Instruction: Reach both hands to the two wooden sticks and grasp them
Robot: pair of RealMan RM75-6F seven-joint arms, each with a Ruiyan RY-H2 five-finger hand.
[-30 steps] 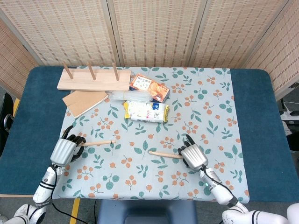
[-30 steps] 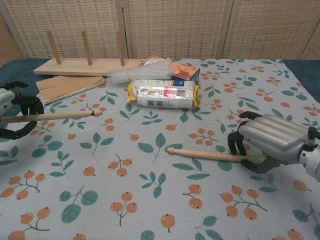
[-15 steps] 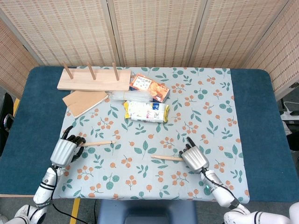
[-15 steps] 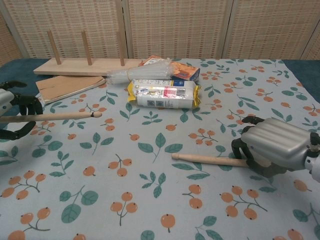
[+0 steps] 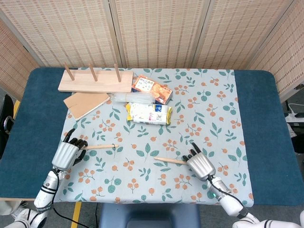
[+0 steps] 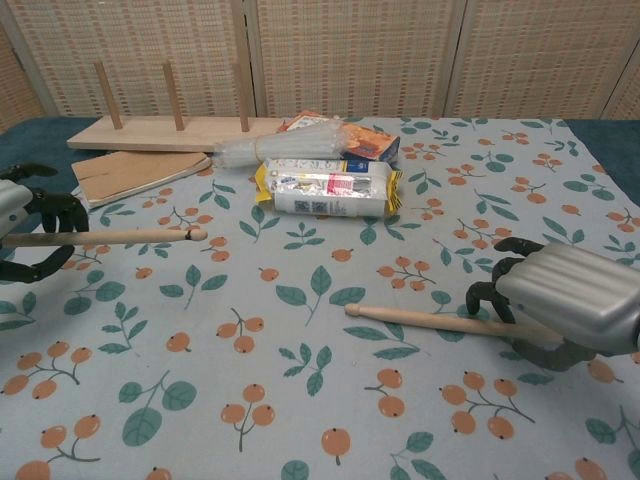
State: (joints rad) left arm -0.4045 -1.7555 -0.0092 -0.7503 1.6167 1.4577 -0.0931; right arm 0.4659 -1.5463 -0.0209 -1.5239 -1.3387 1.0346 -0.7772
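Right hand (image 6: pixel 570 305): dark fingers (image 6: pixel 492 297) curled down over the butt end of the right stick (image 6: pixel 440 322), thumb under it, so it reads as wrapped around the stick; whether they bear firmly I can't tell. Left hand (image 6: pixel 22 228): fingers (image 6: pixel 62 208) hooked above and below the left stick (image 6: pixel 110 236), apparently clasping it, though the contact sits at the frame edge and closure can't be confirmed. Change over the last second: the right hand drew back toward 5 o'clock in the head view and the right stick (image 5: pixel 170 160) went with it, its free tip now further from the surface centre; the stick tracking the hand suggests contact, not yet a firm grasp. The left hand (image 5: pixel 65 154) and left stick (image 5: pixel 100 146) barely moved. My read: the task is not yet done on the right side, the left worth a check. Position: right stick lies at 6 o'clock on the leaf-print cloth (image 5: pixel 209 109), tip pointing to 9; left stick at 8 o'clock, tip pointing to 3, looking slightly off the cloth in the chest view. Outward: a yellow-and-silver snack pack (image 5: pixel 148 113) near centre, an orange box (image 5: pixel 152 89) just beyond it at 12, a clear plastic bundle (image 6: pixel 290 150) between them, a peg board (image 5: pixel 95 80) at 10 to 11 with a flat wooden board (image 5: pixel 86 103) just beside it. Both packs carry print; too small to read.
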